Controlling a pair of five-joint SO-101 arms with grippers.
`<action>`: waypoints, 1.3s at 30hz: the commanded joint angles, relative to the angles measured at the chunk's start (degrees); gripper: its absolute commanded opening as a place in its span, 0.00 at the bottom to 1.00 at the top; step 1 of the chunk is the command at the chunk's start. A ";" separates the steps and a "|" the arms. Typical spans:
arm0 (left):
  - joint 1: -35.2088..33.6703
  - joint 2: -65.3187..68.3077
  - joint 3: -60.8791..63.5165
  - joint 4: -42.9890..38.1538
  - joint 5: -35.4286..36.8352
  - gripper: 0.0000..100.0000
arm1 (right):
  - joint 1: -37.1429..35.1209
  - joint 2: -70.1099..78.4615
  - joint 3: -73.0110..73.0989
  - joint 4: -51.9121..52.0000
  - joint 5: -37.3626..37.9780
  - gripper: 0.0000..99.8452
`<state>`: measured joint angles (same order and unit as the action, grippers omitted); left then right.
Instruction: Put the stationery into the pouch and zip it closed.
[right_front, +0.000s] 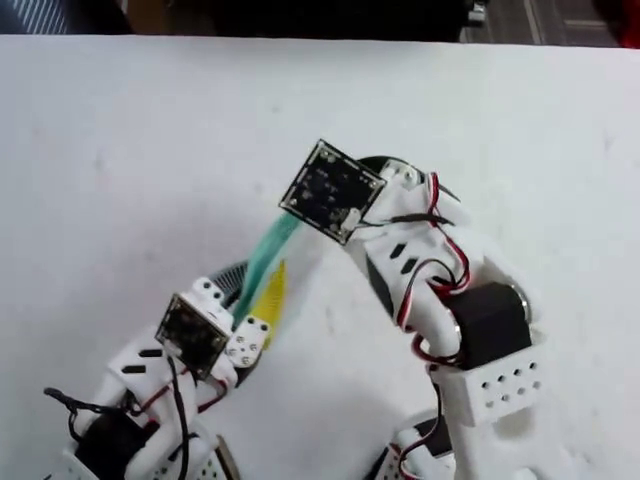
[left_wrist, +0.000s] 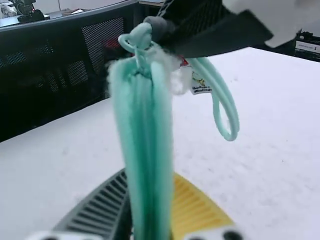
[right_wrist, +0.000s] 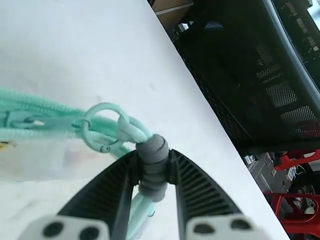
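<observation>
Closest in, the left gripper (left_wrist: 150, 225) has its grey and yellow jaws clamped on one end of the mint-green pouch (left_wrist: 145, 140), which stands on edge with the zip side up. The pouch runs away from that grip and spans the gap between the two arms, seemingly lifted off the white worktop (left_wrist: 270, 150).

Partway along the pouch the right gripper (right_wrist: 152, 156) has its black jaws pressed together on a small grey tab (left_wrist: 156, 24). The tab joins a mint ring (right_wrist: 100, 106), and a loop of cord (left_wrist: 227, 136) hangs beside a little label (left_wrist: 199, 84). Just past the ring lie the zip teeth (right_wrist: 45, 107) and what looks like the slider (right_wrist: 20, 120). Behind everything, past the worktop's edge, stands a black mesh panel (left_wrist: 95, 45).

As for progress, the cloudy wall of the pouch shows faint shapes inside, too blurred to name, so I take the loading to be done. The top edge looks drawn together between the two grips, which suggests the zip is closed at least partway. Whether the last teeth beside the ring have meshed I cannot tell. What seems left is any further pull on the zip — then setting the pouch down and letting go.
</observation>
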<state>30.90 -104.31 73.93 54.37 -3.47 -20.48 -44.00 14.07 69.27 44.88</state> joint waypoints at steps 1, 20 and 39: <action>-0.66 -0.40 -2.20 1.58 -0.26 0.02 | 4.44 -0.40 1.49 -3.47 0.79 0.02; -0.75 -0.40 -6.77 6.95 -1.23 0.02 | 17.71 0.31 17.76 -27.03 4.84 0.02; -0.75 -0.40 -6.42 6.51 -1.23 0.02 | 22.02 6.81 16.97 -30.99 4.48 0.02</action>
<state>30.73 -104.13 70.42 60.62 -4.35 -1.67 -37.76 32.79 40.00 49.27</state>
